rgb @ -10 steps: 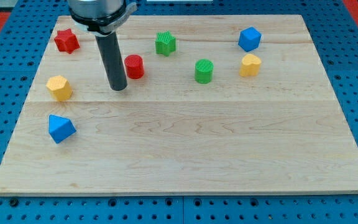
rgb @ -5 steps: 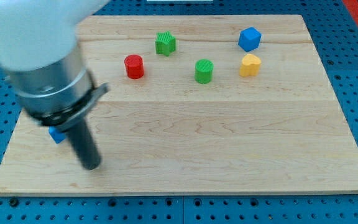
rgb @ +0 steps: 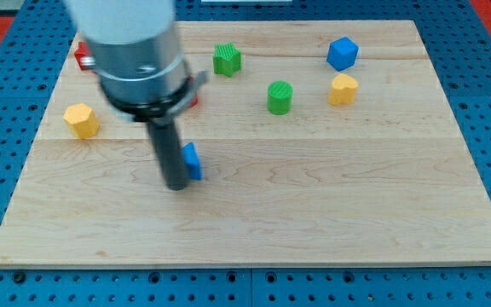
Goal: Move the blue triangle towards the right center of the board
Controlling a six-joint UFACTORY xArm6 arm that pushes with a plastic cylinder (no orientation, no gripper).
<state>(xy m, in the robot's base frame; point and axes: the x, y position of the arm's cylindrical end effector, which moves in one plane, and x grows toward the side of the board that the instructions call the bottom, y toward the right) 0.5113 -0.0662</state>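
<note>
Sitting left of the board's [rgb: 331, 213] middle: the blue triangle [rgb: 193, 160], mostly hiding behind the dark rod, only its right part peeking out. Touching its left side, or so it seems: my tip [rgb: 177, 185], pressing down on the wood just beside the triangle. No claw here to be open or closed, just the straight rod hanging under a big grey, blurry arm [rgb: 130, 51]. Sitting up and to the right of the triangle: a green cylinder [rgb: 280, 96]. Resting further right of that, near each other: a yellow block [rgb: 343, 89] and, above it toward the view's top, a blue cube [rgb: 342, 53]. Standing above the triangle, near the view's top: a green block with ridges [rgb: 227, 60]. Showing only as small red bits around the arm: one red block [rgb: 193, 101] just above the triangle and another red block [rgb: 81, 56] far up to the left, their shapes hard to tell. Lying well to the left of the triangle, near the board's left edge: a yellow block with many sides [rgb: 81, 119].
</note>
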